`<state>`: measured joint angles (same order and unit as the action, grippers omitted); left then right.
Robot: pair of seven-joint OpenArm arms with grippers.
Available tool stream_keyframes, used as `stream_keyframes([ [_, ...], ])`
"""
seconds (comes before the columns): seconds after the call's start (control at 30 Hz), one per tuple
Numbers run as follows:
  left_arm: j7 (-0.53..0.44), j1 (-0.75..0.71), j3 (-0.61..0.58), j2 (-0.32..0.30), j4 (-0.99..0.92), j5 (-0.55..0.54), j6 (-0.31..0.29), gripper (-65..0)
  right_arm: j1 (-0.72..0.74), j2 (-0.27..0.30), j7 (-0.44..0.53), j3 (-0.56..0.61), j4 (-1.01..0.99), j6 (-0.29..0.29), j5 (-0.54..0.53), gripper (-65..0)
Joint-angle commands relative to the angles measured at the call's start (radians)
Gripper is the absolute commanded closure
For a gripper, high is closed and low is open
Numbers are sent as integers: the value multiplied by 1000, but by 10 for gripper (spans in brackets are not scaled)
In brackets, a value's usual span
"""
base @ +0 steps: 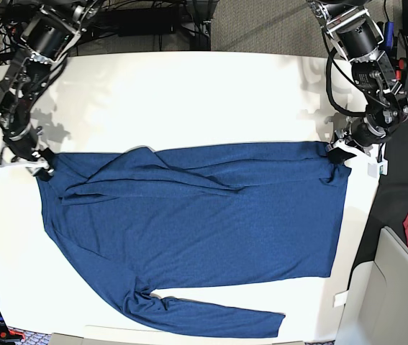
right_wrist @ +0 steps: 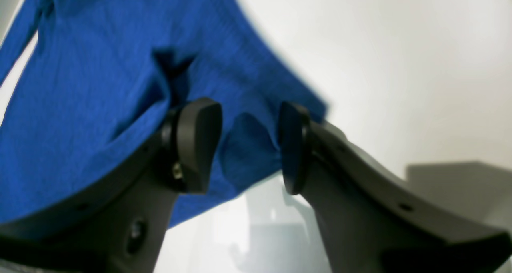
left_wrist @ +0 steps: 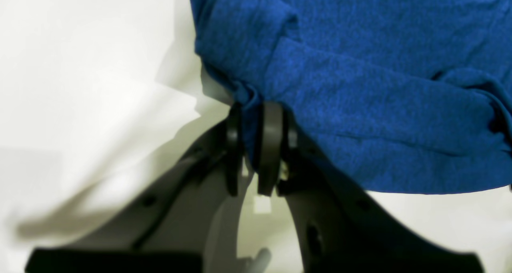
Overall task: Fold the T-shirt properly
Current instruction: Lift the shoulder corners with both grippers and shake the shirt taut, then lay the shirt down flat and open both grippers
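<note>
Two grippers at T-shirt (base: 204, 215) corners, left gripper (left_wrist: 254, 145) pinching cloth

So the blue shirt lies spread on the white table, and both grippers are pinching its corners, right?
Not quite: only the left gripper pinches the T-shirt. The right wrist view shows the right gripper open, with fabric between its jaws, ungripped. The shirt does lie spread on the white table.

We see a white table (base: 189, 100), its top bare across the far half. Directly on it lies the T-shirt (base: 211, 223), dark blue, spread flat and wide, reaching close to both side edges. One long sleeve (base: 211, 320) lies along the near edge. The other sleeve (base: 153, 176) is folded across the body's far part. Soft creases throughout.
</note>
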<state>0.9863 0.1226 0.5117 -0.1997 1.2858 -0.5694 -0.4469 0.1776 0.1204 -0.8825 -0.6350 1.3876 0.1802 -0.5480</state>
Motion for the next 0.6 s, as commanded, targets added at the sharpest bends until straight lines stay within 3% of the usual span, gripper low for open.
stream_keyframes([
  [0.0, 24, 5, 0, -10, 10, 15, 0, -57, 24, 5, 18, -1, 14, -11, 9, -276],
  [0.2, 29, 5, 0, -13, 10, 15, 0, -57, 21, -31, 16, -4, 34, -35, 18, -276],
  [0.57, 30, 5, 0, -11, 10, 15, 0, -56, -60, 11, 15, -47, 174, -35, -37, -276],
])
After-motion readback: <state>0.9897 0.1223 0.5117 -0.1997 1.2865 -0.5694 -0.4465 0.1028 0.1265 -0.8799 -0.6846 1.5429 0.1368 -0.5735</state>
